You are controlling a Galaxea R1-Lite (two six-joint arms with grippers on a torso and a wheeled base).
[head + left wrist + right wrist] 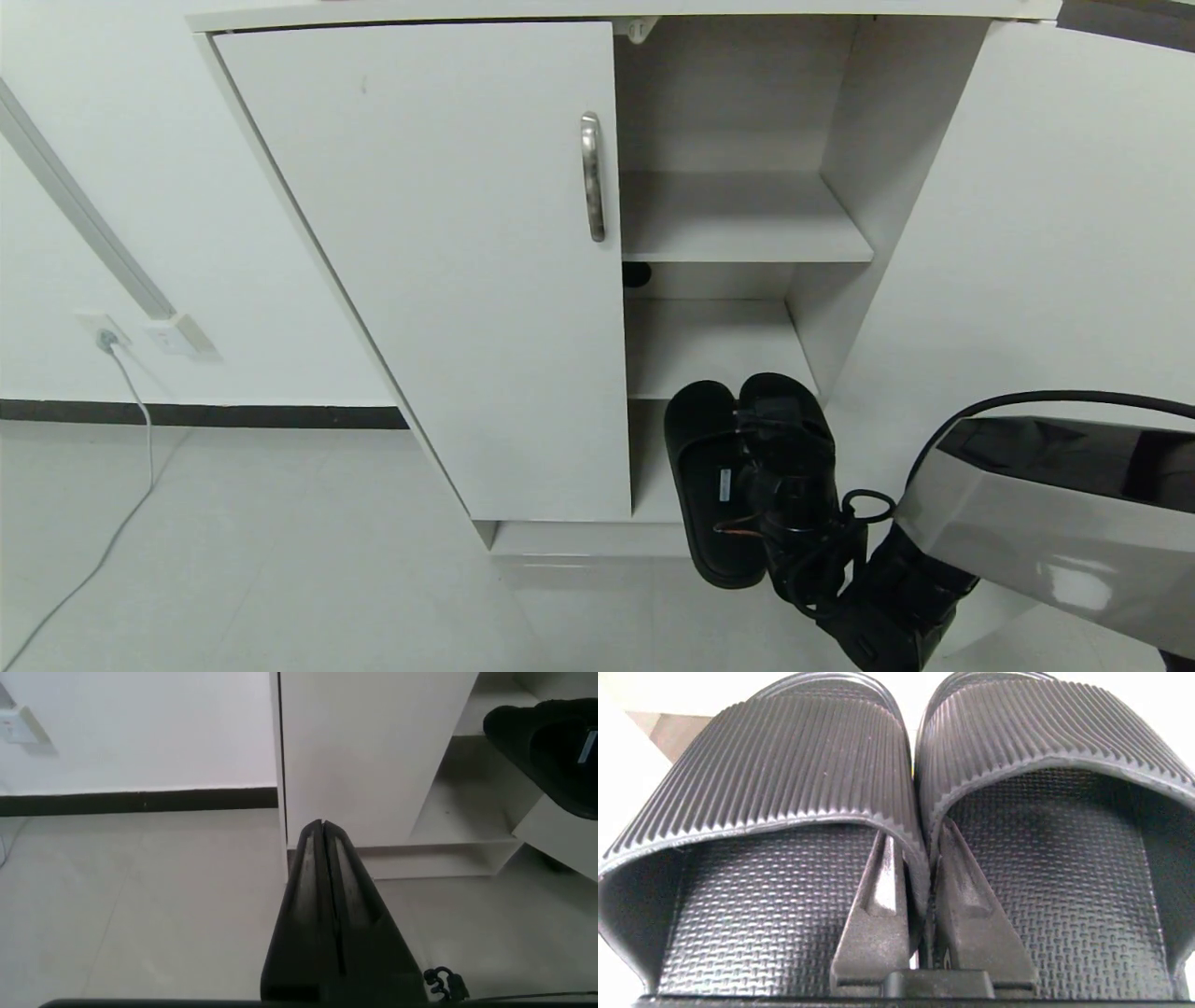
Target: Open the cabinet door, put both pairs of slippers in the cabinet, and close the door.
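The pair of black ribbed rubber slippers (pixel 738 467) sits side by side, the inner strap edges pinched together in the right hand (pixel 920 859), toes toward the lowest compartment of the white two-door cabinet (pixel 868 140). Its right door (pixel 1027 233) stands open. The left door (pixel 439 261), which has a metal bar handle (pixel 592 175), is closed.

Bright, even, diffuse light washes the white laminate cabinet (pixel 420 280); soft shadow dims its bottom compartment at five o'clock. The brushed metal door handle (pixel 592 177) glints. The black ribbed rubber slippers (pixel 794 784) show crisp texture; head-view edges splay toward the corners.
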